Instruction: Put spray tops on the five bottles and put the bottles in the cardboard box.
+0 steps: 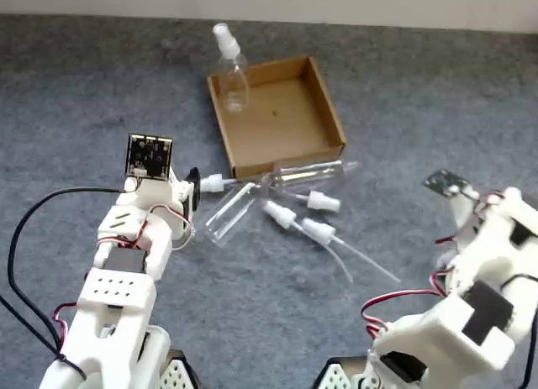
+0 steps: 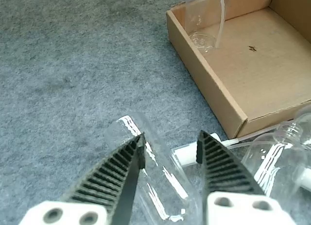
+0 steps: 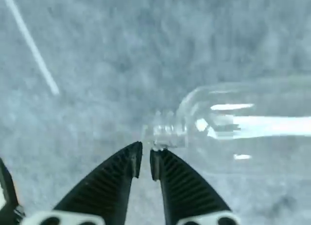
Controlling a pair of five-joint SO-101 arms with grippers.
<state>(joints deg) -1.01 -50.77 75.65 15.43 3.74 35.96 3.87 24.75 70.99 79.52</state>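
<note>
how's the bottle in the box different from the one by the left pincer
The boxed bottle stands upright; the lying bottle, at the left pincer, rests on its side. The boxed bottle sits in the cardboard box; the lying bottle is on the carpet. Both are clear.

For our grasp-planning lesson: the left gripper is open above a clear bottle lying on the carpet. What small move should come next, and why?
Probably lower the left gripper and close on the clear bottle: its open jaws stand over the bottle, which lies flat on the carpet outside the cardboard box.
</note>
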